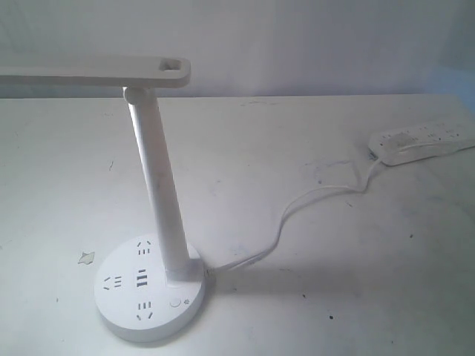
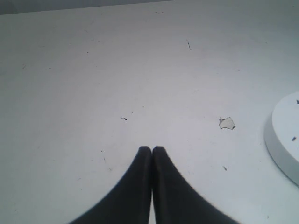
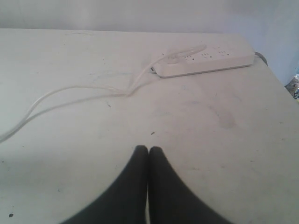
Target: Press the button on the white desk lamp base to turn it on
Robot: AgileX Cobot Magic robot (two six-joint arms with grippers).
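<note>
The white desk lamp base (image 1: 151,289) is a round disc at the front left of the table in the exterior view, with dark socket slots, two USB ports and a slim white post (image 1: 159,189). The button (image 1: 176,302) is a tiny round ring beside a small sun mark, near the post's foot. Neither gripper shows in the exterior view. My left gripper (image 2: 152,148) is shut and empty over bare table, with the base's edge (image 2: 284,140) off to one side. My right gripper (image 3: 148,149) is shut and empty, facing the power strip.
A long white power strip (image 1: 423,143) (image 3: 205,59) lies at the table's far right, and a white cable (image 1: 297,211) (image 3: 74,95) runs from it to the lamp base. The lamp head (image 1: 96,74) hangs over the left. A chipped patch (image 1: 86,258) (image 2: 227,123) marks the table beside the base.
</note>
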